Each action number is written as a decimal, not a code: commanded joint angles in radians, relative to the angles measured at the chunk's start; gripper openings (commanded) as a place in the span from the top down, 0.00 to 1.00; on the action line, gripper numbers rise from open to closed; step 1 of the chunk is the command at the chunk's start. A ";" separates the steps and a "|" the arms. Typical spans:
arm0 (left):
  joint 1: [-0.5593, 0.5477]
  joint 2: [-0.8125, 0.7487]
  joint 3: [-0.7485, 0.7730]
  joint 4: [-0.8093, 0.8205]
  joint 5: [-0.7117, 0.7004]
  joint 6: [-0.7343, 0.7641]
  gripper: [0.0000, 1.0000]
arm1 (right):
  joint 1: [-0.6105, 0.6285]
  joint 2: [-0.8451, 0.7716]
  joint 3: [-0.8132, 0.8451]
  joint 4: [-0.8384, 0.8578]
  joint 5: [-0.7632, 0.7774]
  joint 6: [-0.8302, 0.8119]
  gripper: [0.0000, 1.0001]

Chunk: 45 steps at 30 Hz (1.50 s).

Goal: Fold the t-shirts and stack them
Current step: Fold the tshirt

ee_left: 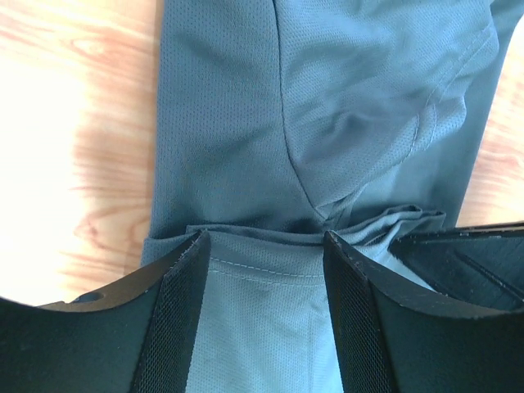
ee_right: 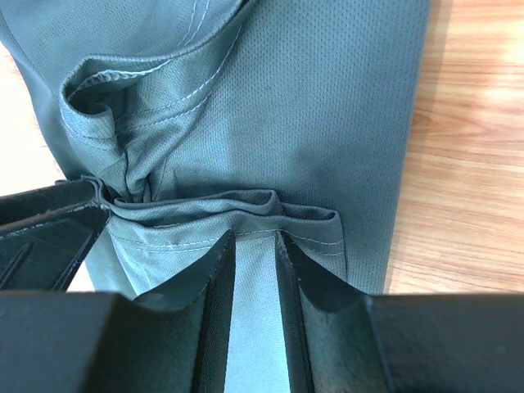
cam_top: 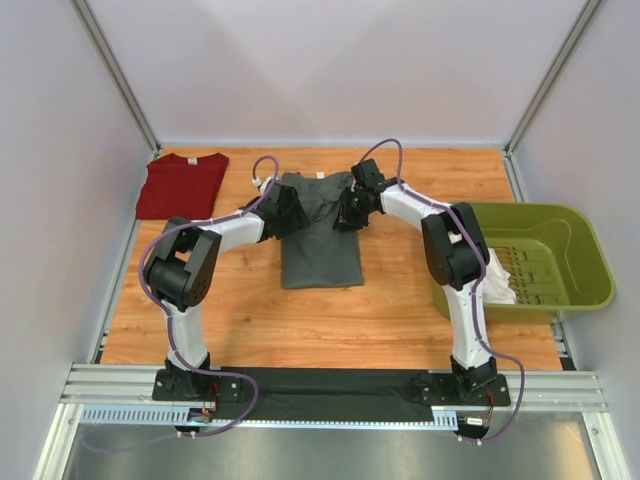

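Note:
The dark grey t-shirt [cam_top: 320,250] lies in the middle of the table, its sides folded in, with the white neck label at its far edge. The dark red t-shirt [cam_top: 182,185] lies folded at the far left. My left gripper [cam_top: 285,212] rests on the grey shirt's upper left; in the left wrist view [ee_left: 264,237] its jaws stand wide apart over a hemmed fold of the shirt [ee_left: 327,106]. My right gripper [cam_top: 348,212] rests on the upper right; in the right wrist view [ee_right: 255,236] its jaws stand a narrow gap apart, with bunched hemmed fabric [ee_right: 327,98] at the tips.
An olive-green plastic basket [cam_top: 590,262] stands at the right edge of the table with a white cloth [cam_top: 497,275] in its left end. White walls enclose the wooden table [cam_top: 400,320] on three sides.

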 commanded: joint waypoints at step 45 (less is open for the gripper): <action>-0.054 -0.611 -0.529 -0.142 0.124 0.070 0.28 | 0.070 -0.540 -0.724 0.147 -0.004 -0.024 0.48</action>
